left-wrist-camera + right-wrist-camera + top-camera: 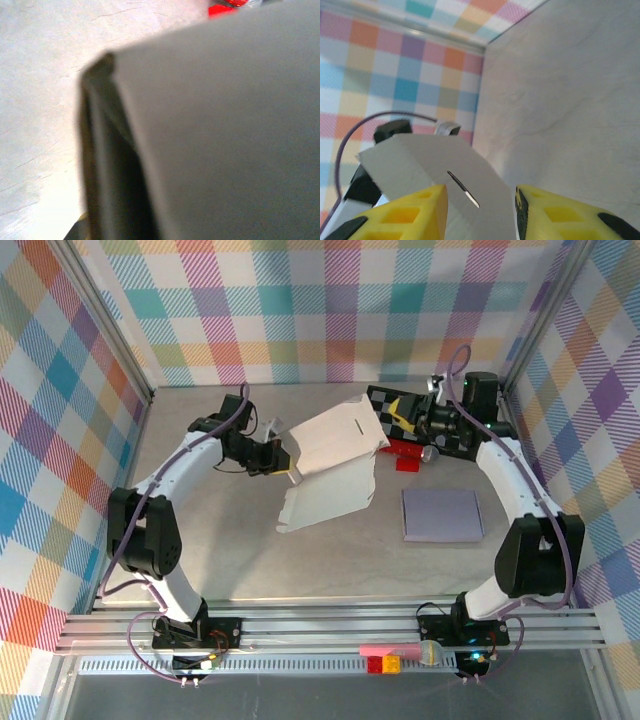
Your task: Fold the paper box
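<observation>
The white paper box (335,465) lies half unfolded in the middle of the table, its upper flap raised and tilted. My left gripper (283,460) is shut on the box's left edge; in the left wrist view the blurred grey paper (225,125) sits very close to the lens and hides the fingers. My right gripper (398,423) is at the raised flap's right end. In the right wrist view its yellow fingers (415,210) stand apart, and the flap with a narrow slit (462,189) shows between them (480,200).
A flat lilac sheet (442,514) lies on the right of the table. Behind the right gripper are a black board with grey squares (392,405) and a red block (408,452). Checked walls close in three sides.
</observation>
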